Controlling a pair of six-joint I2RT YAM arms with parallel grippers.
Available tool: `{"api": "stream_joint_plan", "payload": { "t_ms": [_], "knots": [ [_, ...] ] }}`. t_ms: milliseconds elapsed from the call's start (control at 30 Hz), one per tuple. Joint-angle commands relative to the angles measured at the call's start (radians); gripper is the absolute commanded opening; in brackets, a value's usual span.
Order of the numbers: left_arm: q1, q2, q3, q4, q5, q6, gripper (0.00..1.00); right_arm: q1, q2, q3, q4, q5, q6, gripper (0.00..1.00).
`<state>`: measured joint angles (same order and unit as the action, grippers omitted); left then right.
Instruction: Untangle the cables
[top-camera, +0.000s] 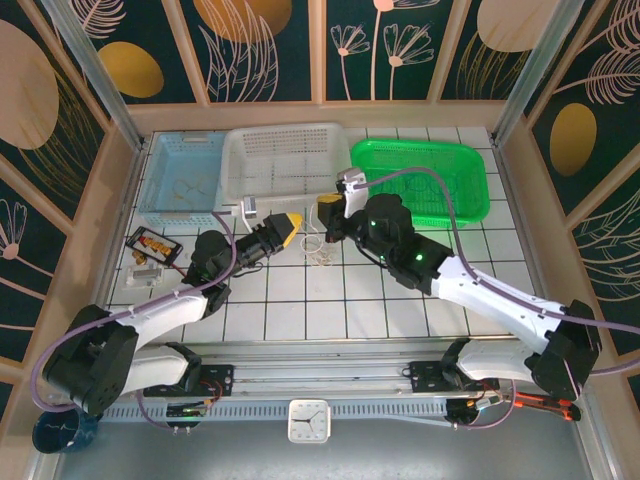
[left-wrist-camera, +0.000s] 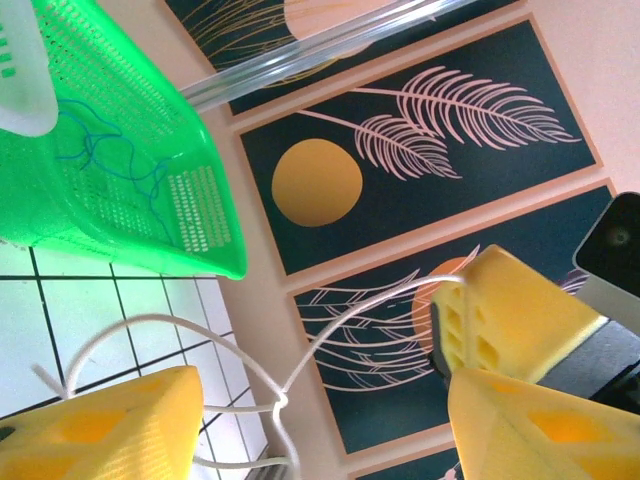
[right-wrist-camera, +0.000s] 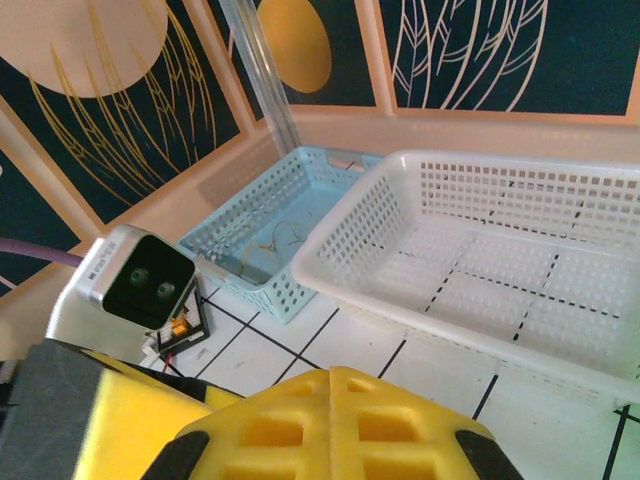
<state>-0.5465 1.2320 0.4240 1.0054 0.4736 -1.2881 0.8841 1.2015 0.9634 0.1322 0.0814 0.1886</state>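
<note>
At the left edge of the white tiled worktop (top-camera: 300, 300): a small black plastic tray (top-camera: 152, 243) with red and yellow pieces. Along the far edge: a pale blue perforated plastic basket (top-camera: 152, 185), then a white perforated plastic basket (top-camera: 285, 165). Near the middle, the yellow-fingered left hand (top-camera: 287, 229). Points right, spreads its fingers wide, grips nothing, with a strand looping through the gap in its wrist view. Just right of it, a tangle of thin pale whitish cables (top-camera: 318, 250), mid-worktop, in front of the white basket, one strand lifting toward the right hand (top-camera: 329, 208). Presses its fingers together, tip meeting that strand. Toward the far right corner: a bright green perforated plastic basket (top-camera: 400, 148).
</note>
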Motion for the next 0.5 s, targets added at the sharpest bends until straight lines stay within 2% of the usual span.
{"api": "stream_joint_plan", "payload": {
  "t_ms": [0,467],
  "knots": [
    [-0.005,-0.009,-0.002,0.015,-0.007,-0.001,0.66,-0.004,0.018,0.003,0.052,-0.009,-0.002,0.00],
    [-0.006,0.050,0.021,0.033,-0.009,-0.007,0.66,0.020,0.018,0.011,0.068,-0.034,0.017,0.00]
  ]
}}
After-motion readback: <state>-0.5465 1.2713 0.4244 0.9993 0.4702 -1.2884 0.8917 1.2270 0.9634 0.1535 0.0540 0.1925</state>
